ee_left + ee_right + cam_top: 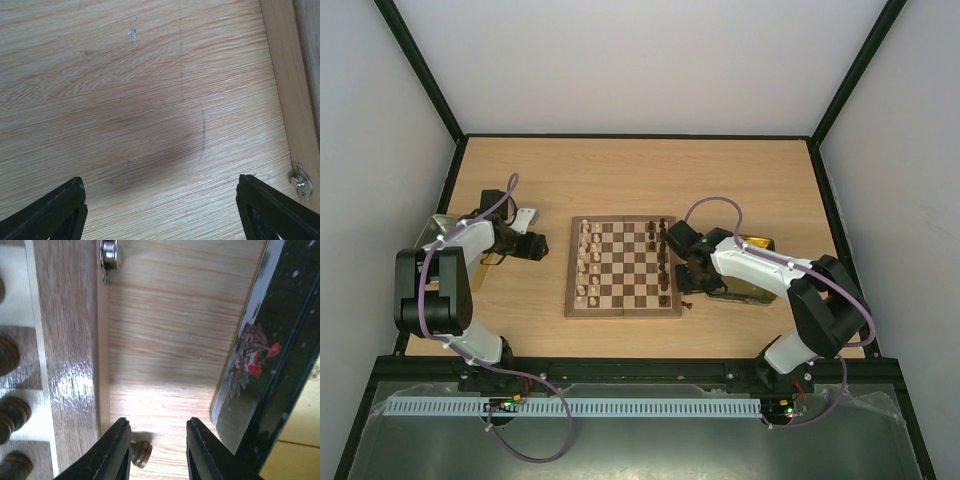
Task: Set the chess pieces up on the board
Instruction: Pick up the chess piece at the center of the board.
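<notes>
The board [623, 267] lies in the middle of the table, with cream chess pieces [584, 262] along its left columns and dark brown ones [663, 262] along its right columns. My left gripper [542, 246] hovers open over bare table just left of the board; in the left wrist view its gripper [160, 182] has nothing between the fingers, and the board's edge [290, 100] runs down the right. My right gripper [157, 427] is open beside the board's right border [70, 340]. A dark brown piece [141, 454] lies on the table between the fingers, against the left one.
A black tin with a flower print [260, 360] sits close on the right of my right gripper; from above it shows yellow-gold [752, 270]. Another tin [435, 235] lies behind the left arm. Silvery clasps [109, 255] [301, 181] stick out of the board's edges.
</notes>
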Controlling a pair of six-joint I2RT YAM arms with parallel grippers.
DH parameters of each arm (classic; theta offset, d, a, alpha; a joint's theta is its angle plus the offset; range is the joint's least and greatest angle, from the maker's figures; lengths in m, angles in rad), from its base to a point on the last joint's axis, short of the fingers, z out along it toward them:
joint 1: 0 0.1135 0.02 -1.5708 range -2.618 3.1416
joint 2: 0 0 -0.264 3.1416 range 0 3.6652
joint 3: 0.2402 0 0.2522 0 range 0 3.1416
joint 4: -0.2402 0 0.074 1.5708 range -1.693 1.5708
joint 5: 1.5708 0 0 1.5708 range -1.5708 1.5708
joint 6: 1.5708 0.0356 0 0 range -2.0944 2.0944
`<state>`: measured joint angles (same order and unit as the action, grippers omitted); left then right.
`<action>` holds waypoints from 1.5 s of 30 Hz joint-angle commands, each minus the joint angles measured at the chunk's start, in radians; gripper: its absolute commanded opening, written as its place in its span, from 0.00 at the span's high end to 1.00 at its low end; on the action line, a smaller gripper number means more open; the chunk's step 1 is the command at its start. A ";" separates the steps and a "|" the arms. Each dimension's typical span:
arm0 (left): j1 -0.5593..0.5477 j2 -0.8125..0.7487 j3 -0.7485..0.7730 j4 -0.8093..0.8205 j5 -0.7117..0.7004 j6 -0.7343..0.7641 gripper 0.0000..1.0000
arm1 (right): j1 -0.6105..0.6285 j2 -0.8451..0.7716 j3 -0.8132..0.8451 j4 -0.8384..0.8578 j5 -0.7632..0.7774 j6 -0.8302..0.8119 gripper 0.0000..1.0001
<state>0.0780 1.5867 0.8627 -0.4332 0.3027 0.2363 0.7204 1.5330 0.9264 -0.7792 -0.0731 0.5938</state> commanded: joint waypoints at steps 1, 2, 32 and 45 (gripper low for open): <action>-0.006 -0.001 0.004 -0.016 0.003 0.011 0.18 | 0.008 -0.033 0.002 -0.084 -0.035 -0.058 0.69; -0.006 -0.001 0.004 -0.016 0.003 0.011 0.18 | 0.012 -0.040 -0.004 -0.083 -0.040 -0.056 0.69; -0.013 0.003 0.006 -0.015 0.006 0.014 0.18 | 0.090 0.044 -0.015 -0.107 -0.012 -0.031 0.68; -0.014 0.005 0.006 -0.015 0.009 0.014 0.18 | 0.110 0.085 -0.001 -0.111 -0.029 -0.048 0.68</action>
<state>0.0673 1.5867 0.8627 -0.4328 0.3031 0.2401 0.8234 1.6009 0.9173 -0.8536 -0.1055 0.5591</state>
